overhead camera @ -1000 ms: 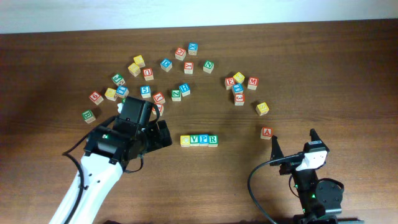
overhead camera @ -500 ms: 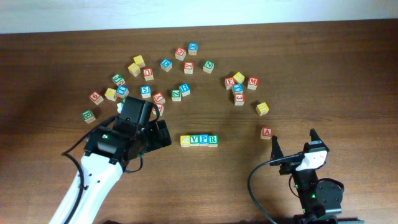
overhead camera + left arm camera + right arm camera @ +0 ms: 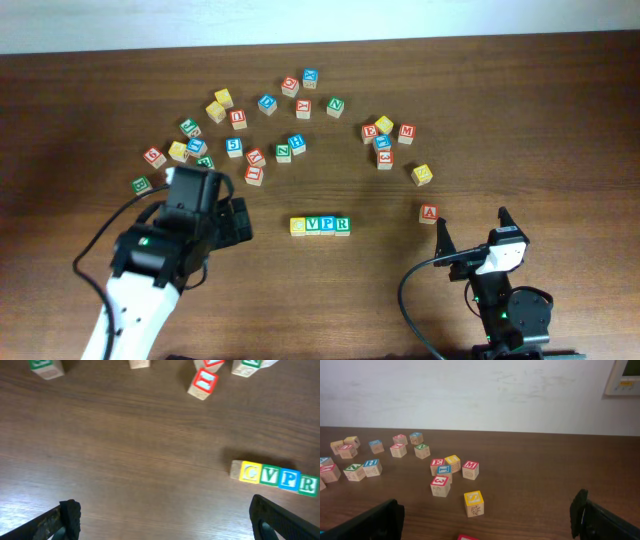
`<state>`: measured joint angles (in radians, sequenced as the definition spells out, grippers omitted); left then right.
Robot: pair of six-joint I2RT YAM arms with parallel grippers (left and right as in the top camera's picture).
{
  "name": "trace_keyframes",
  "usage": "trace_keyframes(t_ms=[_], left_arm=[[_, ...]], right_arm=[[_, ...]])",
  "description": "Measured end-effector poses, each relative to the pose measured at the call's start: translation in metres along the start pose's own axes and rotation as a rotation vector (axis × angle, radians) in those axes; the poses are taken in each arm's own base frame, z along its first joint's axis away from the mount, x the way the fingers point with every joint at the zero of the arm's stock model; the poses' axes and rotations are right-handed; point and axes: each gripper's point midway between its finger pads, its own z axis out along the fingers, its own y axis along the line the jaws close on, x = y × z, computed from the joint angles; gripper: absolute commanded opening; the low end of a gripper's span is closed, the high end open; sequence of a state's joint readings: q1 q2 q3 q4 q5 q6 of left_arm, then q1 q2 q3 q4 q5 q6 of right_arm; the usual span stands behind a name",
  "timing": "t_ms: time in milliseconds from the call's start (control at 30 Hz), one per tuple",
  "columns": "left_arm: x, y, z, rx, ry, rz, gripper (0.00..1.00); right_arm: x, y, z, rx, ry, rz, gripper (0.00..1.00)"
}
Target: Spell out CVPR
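Overhead view: left gripper point(image 3: 243, 221) lies at 9 o'clock from the CVPR block row point(image 3: 320, 226), apart from it, fingers spread, empty. At 4 o'clock, the right gripper point(image 3: 472, 230) points toward 12, likewise spread, empty.

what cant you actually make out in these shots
- Left wrist view: green block, cut off by the top edge, so its letter is unreadable.
- Right wrist view: red block, cut off by the bottom edge, so its letter is hidden.
- Overhead: yellow block, its letter too small to read.
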<state>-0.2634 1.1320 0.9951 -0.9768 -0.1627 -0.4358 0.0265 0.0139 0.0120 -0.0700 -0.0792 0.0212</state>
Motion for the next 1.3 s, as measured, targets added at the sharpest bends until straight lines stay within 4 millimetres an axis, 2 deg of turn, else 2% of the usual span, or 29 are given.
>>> trace_keyframes(t_ms=[67,200,300,400,467,600,900,967,1167,1233,1300], left_arm=[[-0.003,0.006,-0.003,0.013,-0.043,0.027,0.99],[-0.017,-0.004,-0.007,0.181,-0.217,0.121,0.99],[-0.008,-0.006,0.004,0.314,-0.328,0.136,0.99],[0.016,0.001,0.023,0.363,-0.376,0.124,0.99],[0.018,0.001,0.019,0.388,-0.457,0.133,0.99],[0.017,-0.001,-0.003,0.426,-0.646,0.163,0.99],[0.015,0.004,-0.003,0.423,-0.913,0.182,0.99],[0.016,0.008,-0.001,0.402,-0.927,0.171,0.99],[0.007,0.022,-0.017,0.332,-1.021,0.133,0.99],[0.011,0.029,-0.008,0.291,-0.988,0.11,0.99],[0.011,0.031,-0.007,0.272,-0.989,0.101,0.99]], right_arm=[[0.0,0.0,0.0,0.0,0.0,0.0,0.98],[0.0,0.0,0.0,0.0,0.0,0.0,0.98],[0.0,0.0,0.0,0.0,-0.001,0.0,0.98],[0.0,0.0,0.0,0.0,-0.001,0.0,0.98],[0.0,0.0,0.0,0.0,-0.002,0.0,0.99],[0.0,0.0,0.0,0.0,-0.001,0.0,0.98],[0.0,0.0,0.0,0.0,-0.001,-0.001,0.98],[0.0,0.0,0.0,0.0,-0.001,-0.001,0.99],[0.0,0.0,0.0,0.0,-0.001,-0.002,0.98],[0.0,0.0,0.0,0.0,-0.001,-0.002,0.98],[0.0,0.0,0.0,0.0,-0.001,-0.002,0.98]])
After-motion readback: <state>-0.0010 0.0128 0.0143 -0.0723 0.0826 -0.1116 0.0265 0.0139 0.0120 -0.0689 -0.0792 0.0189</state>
